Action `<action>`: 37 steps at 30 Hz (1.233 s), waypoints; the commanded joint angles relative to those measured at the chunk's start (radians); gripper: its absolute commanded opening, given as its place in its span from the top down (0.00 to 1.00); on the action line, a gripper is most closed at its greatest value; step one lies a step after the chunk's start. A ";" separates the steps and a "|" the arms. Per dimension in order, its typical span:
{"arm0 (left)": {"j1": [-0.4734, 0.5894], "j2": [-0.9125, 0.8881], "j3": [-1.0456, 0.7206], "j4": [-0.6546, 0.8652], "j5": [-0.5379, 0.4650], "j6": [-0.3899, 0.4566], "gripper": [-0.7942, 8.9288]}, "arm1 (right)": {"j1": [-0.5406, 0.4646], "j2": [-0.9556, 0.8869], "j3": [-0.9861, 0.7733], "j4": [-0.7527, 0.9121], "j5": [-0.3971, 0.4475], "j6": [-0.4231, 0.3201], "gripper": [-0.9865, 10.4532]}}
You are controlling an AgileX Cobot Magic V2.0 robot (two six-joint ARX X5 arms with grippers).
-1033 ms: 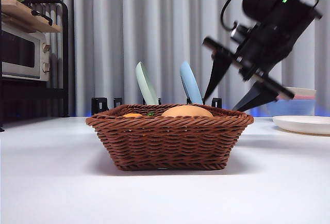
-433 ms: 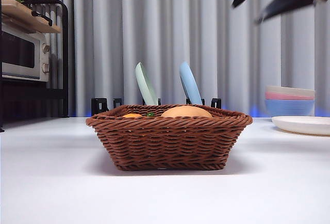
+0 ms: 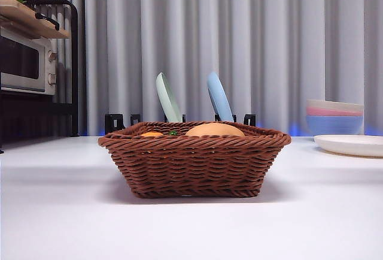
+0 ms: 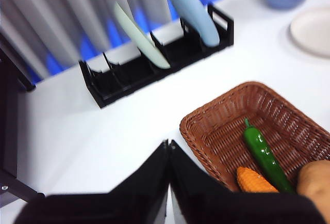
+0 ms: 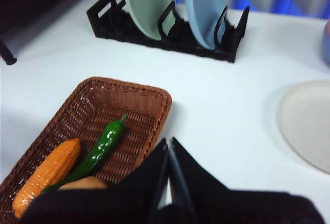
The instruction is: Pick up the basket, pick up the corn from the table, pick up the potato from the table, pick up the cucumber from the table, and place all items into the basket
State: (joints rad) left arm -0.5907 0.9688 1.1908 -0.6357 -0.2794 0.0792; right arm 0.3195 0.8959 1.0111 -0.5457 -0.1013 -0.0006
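The basket [image 3: 194, 159] sits on the white table [image 3: 66, 212] holding corn [image 5: 47, 174], cucumber [image 5: 100, 146] and potato [image 3: 215, 130], while the left gripper [image 4: 169, 149] and right gripper [image 5: 169, 147] hover above it, jaws closed and empty.

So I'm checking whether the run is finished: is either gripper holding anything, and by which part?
Nothing is held. The left gripper and right gripper are shut and empty; corn, cucumber and potato lie in the basket.
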 commanded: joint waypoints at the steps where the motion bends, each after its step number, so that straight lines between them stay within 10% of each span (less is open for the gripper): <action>1: 0.003 -0.145 -0.203 0.087 0.010 0.009 0.93 | 0.008 -0.061 -0.099 0.048 0.007 -0.008 0.93; 11: 0.002 -0.478 -0.548 0.197 0.156 -0.045 0.93 | 0.048 -0.345 -0.425 0.214 0.108 0.043 0.93; 31: 0.002 -0.485 -0.549 0.143 0.153 -0.080 0.92 | 0.047 -0.366 -0.430 0.193 0.108 0.107 0.93; 37: 0.144 -0.569 -0.551 0.150 0.258 -0.054 0.92 | 0.048 -0.366 -0.430 0.193 0.108 0.107 0.93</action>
State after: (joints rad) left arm -0.4831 0.4114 0.6468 -0.4992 -0.0647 0.0181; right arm 0.3660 0.5308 0.5861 -0.3588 0.0040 0.0944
